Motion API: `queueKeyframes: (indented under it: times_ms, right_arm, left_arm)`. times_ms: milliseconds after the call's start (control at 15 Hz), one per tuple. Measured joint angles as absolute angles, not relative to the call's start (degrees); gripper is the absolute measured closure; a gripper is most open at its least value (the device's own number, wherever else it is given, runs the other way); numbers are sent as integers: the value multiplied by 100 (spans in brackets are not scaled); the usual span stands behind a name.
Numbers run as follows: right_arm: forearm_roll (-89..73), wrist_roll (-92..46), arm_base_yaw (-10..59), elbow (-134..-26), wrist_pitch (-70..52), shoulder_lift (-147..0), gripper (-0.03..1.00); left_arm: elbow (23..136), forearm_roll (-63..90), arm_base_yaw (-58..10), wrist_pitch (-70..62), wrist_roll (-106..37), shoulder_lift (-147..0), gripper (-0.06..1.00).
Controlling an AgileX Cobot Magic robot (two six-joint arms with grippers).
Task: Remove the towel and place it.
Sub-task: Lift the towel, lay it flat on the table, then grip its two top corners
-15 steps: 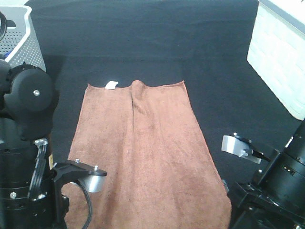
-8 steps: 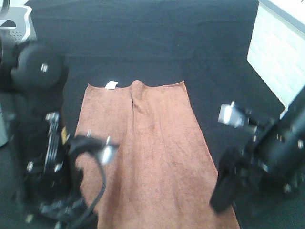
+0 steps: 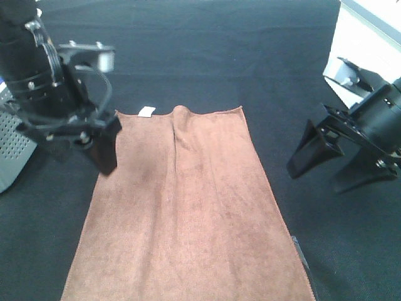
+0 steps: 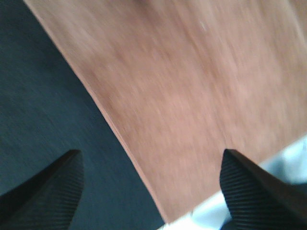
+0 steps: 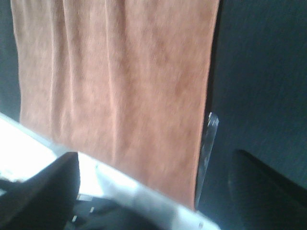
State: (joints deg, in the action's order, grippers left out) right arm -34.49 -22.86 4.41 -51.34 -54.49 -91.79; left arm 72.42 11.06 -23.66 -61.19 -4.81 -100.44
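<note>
The brown towel (image 3: 188,207) lies spread flat on the dark table covering (image 3: 219,56). Its white tag (image 3: 146,111) is at the far left corner, and a small raised fold (image 3: 180,114) sits on the far edge. My left gripper (image 3: 94,147) hovers over the towel's far left edge, open and empty. In the left wrist view (image 4: 148,191) its fingertips (image 4: 43,191) straddle the towel's (image 4: 192,86) edge. My right gripper (image 3: 332,166) hangs open and empty to the right of the towel, apart from it. The right wrist view (image 5: 153,191) shows the towel (image 5: 120,81) below.
A white textured box (image 3: 366,44) stands at the far right. A grey perforated bin (image 3: 12,141) stands at the left edge. A small clear strip (image 3: 296,243) lies by the towel's near right corner; it also shows in the right wrist view (image 5: 208,139).
Both arms have risen from the front edge and swung out over the table. The left one now sits at the towel's far left, the right one beside its right edge. The towel has not moved.
</note>
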Motion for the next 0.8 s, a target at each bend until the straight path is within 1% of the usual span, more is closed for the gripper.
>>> queueKeyframes:
  times_ms: [133,200,267,400,467,667,800]
  right_arm:
    - [-3272,-1891,441,-5460,-4607,-9253,17]
    - [-3048,-1679,441,-5798,-4458,-9402,17]
    - [-3048,-1679,441,-5798,-4458,-9402,17]
    - [-2601,-1392,424,-6744,-4618,-10073,18]
    - [-2418,-1335,418,-7368,-4841,-10640,18]
    - [-2309,-1306,418,-8394,-5048,-11585,18]
    - [-2326,-1421,418,-9007,-5076,-12084,18]
  left_arm:
    - [7580,1134,-1982,-5907,-390,-10411,20]
    - [7890,1129,-1839,-5816,-372,-10720,20]
    - [7890,1129,-1839,-5816,-372,-10720,20]
    - [8634,1123,-1765,-5701,-361,-11373,20]
    - [9259,1129,-1707,-5718,-304,-11837,20]
    - [10055,1123,-1421,-5838,-172,-12548,20]
    - [10382,1123,-1197,-5856,-172,-12943,20]
